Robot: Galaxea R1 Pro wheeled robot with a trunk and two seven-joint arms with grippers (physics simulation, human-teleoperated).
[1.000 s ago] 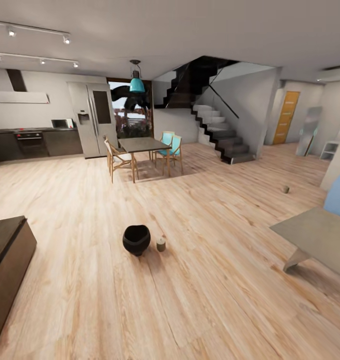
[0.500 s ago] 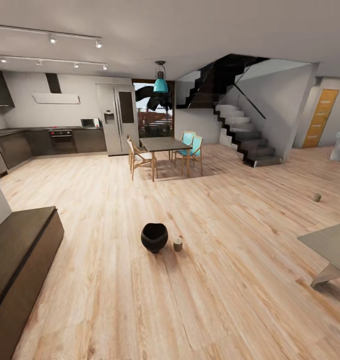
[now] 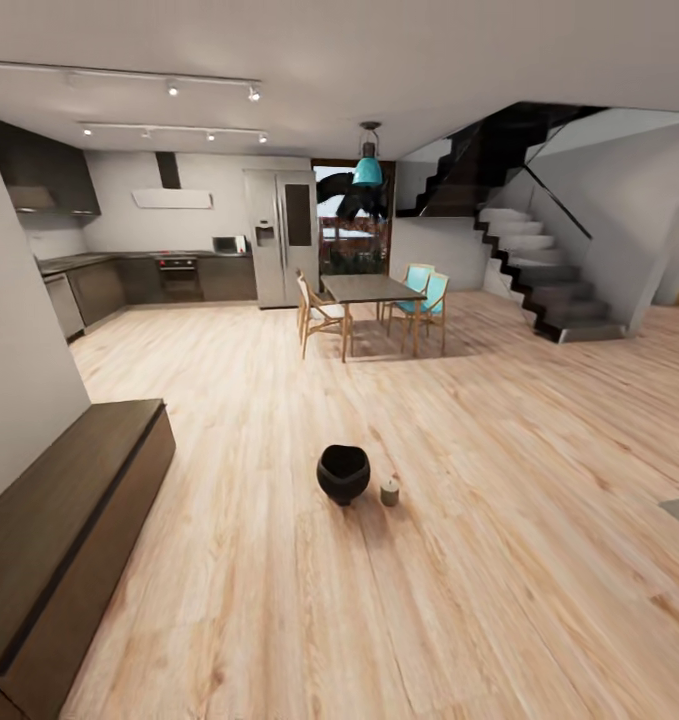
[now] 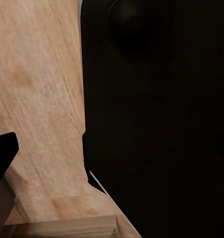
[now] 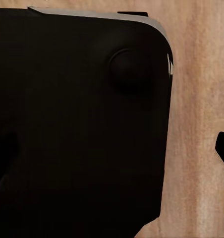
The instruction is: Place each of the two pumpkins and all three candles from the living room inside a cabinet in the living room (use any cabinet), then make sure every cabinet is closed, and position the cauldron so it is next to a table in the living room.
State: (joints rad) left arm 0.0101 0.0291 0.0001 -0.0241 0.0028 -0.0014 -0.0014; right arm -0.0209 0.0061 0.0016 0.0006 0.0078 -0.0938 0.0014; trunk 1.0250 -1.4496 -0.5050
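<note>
Pale wood flooring [image 3: 499, 560] runs from the near edge to the far walls. At near left, the cabinet [image 3: 69, 530] lies along a white wall, its fronts shut. Farther out, near mid-floor, the black cauldron [image 3: 342, 473] sits upright, with one candle [image 3: 389, 491] just beside it on the right. Beyond them stands a dining table [image 3: 369, 290] with chairs; the kitchen lies far left, a staircase [image 3: 549, 270] far right. Both wrist views show dark robot body over floor; whether the jaws are open or closed cannot be told.

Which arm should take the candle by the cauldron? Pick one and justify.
Right, tentatively: in the head view the candle stands on the floor just right of the cauldron, so a left reach would cross the cauldron. Both are still far off.
</note>
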